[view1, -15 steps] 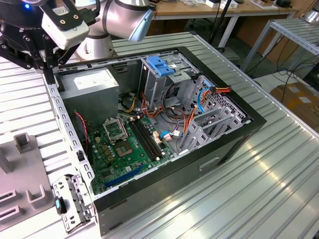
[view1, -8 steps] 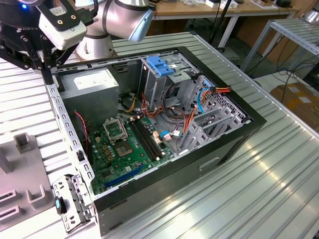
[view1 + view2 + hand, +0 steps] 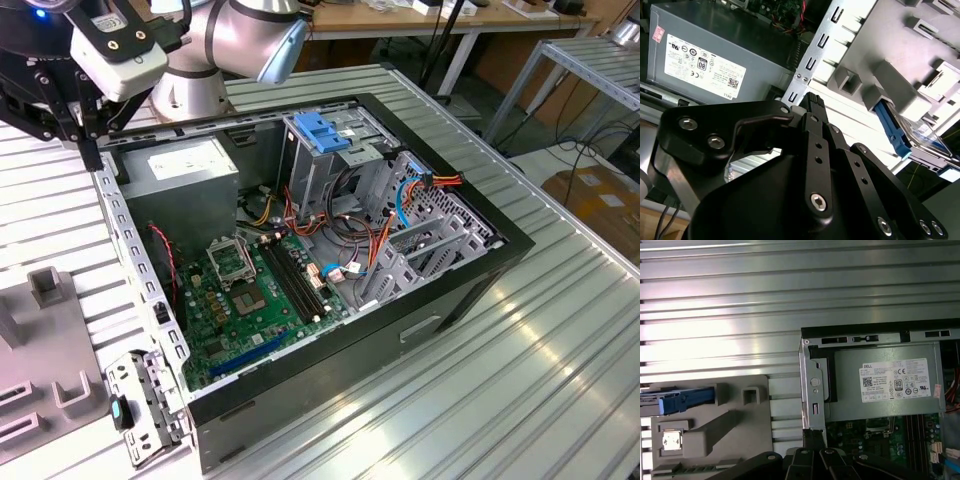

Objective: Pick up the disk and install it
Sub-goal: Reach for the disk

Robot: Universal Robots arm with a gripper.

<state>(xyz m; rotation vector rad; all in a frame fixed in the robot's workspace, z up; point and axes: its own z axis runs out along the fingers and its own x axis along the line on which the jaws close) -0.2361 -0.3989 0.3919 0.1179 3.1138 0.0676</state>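
Observation:
The disk [image 3: 684, 399] stands on its edge in a slot of the grey fixture block [image 3: 715, 425], its blue rail facing the first wrist camera. In the second wrist view the disk [image 3: 926, 143] shows a blue rail and part of its shiny face. My gripper [image 3: 92, 152] hangs over the metal rim of the open computer case [image 3: 130, 250], beside the power supply. The gripper [image 3: 812, 100] is shut with nothing in it, and its tip [image 3: 813, 436] sits apart from the disk, between the fixture and the case.
The grey power supply box [image 3: 190, 170] fills the far left corner of the case. A metal drive cage with a blue top [image 3: 320, 140] stands upright to the right of it, with cables and the green motherboard [image 3: 250, 290] around it. The ribbed aluminium table [image 3: 520, 360] spreads all round.

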